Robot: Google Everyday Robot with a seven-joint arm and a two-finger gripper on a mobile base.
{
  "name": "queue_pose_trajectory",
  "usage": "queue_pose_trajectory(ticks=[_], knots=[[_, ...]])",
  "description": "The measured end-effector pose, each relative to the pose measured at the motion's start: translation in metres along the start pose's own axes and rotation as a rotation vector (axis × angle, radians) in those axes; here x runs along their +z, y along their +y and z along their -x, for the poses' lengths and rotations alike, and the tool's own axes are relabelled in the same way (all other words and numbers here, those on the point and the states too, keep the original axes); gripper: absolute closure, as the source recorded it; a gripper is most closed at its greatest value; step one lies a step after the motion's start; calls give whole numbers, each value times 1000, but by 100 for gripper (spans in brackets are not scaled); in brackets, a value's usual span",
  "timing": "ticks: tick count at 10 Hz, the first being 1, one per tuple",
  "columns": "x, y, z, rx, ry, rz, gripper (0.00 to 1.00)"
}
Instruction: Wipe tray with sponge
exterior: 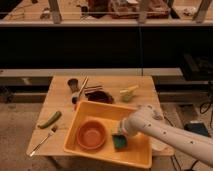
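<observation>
Starting at your far left, a fork lies near the table's front edge, with a long green vegetable just behind it. Neither matters to you. Moving right, you reach the tray, a big yellow-orange bin sitting at the front of the wooden table. An orange bowl stands inside its left half, so your clear floor for wiping is the right half.

Next comes the sponge, a small teal block held in the gripper against the tray floor just right of the bowl. The gripper sits directly above it, on the end of the white arm that reaches in from the right; the fingers are closed on the sponge.

Expect the sponge to be light and soft, yielding under pressure, so hold it across its two opposite side faces and press down gently. The tray is probably light, smooth plastic and may slide if you push hard. Keep your strokes short, away from the bowl.
</observation>
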Motion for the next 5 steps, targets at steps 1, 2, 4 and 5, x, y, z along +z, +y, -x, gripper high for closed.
queue_pose_trajectory(ticks=[1, 2, 4, 5], knots=[[-2, 10, -3, 14, 8, 13, 100], [-3, 19, -5, 32, 14, 26, 100], [-3, 39, -5, 71, 19, 55, 100], [-4, 49, -4, 93, 22, 67, 100]])
